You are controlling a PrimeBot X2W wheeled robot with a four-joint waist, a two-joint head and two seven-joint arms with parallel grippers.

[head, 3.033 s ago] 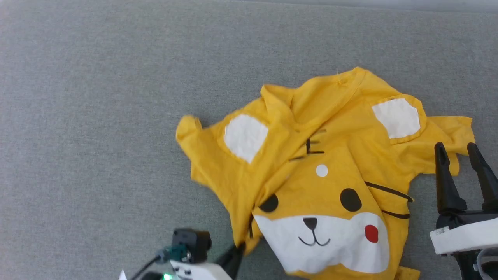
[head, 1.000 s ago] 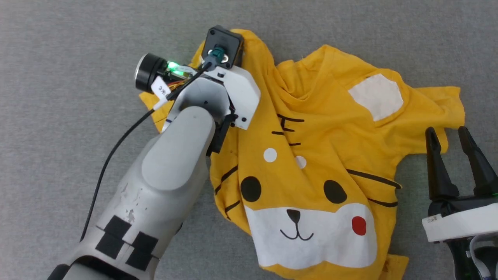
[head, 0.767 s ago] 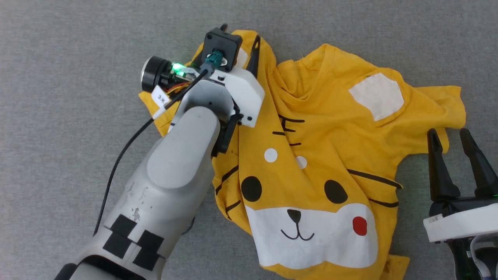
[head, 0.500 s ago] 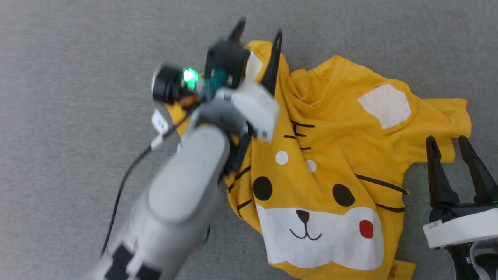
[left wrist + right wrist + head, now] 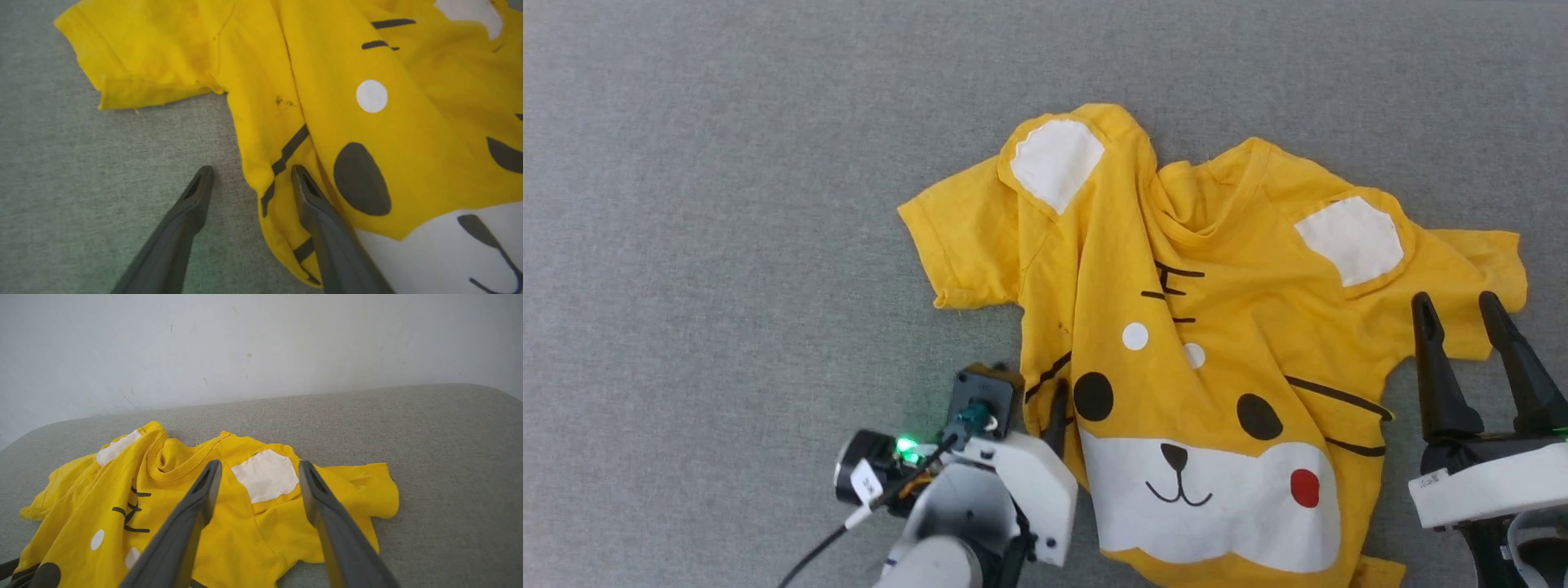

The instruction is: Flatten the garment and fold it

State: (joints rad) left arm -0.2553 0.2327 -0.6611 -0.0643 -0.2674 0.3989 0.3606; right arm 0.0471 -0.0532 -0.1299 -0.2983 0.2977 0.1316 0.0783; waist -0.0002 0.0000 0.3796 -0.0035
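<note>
— Where's the shirt [image 5: 1217,269]?

— Face up on the grey upholstery [image 5: 727,204], toward the robot's right, with the hem nearest the robot. It's rumpled. A long fold runs from the left ear patch [image 5: 1055,159] down past the black eye on that side, and the collar is bunched. The left sleeve [image 5: 964,237] lies spread out flat.

— And the left gripper [image 5: 251,170]?

— Low at the shirt's left side edge, fingers spread wide and gripping nothing. In the left wrist view one finger is over bare upholstery and the other over the yellow cloth beside the black eye, with the shirt's edge between them. I can't tell whether they touch the cloth.

— The right gripper [image 5: 1455,299]?

— Also spread open and empty, at the shirt's right side, its tips at the lower edge of the right sleeve [image 5: 1478,269]. In the right wrist view a pale wall [image 5: 261,343] rises behind the upholstery.
</note>
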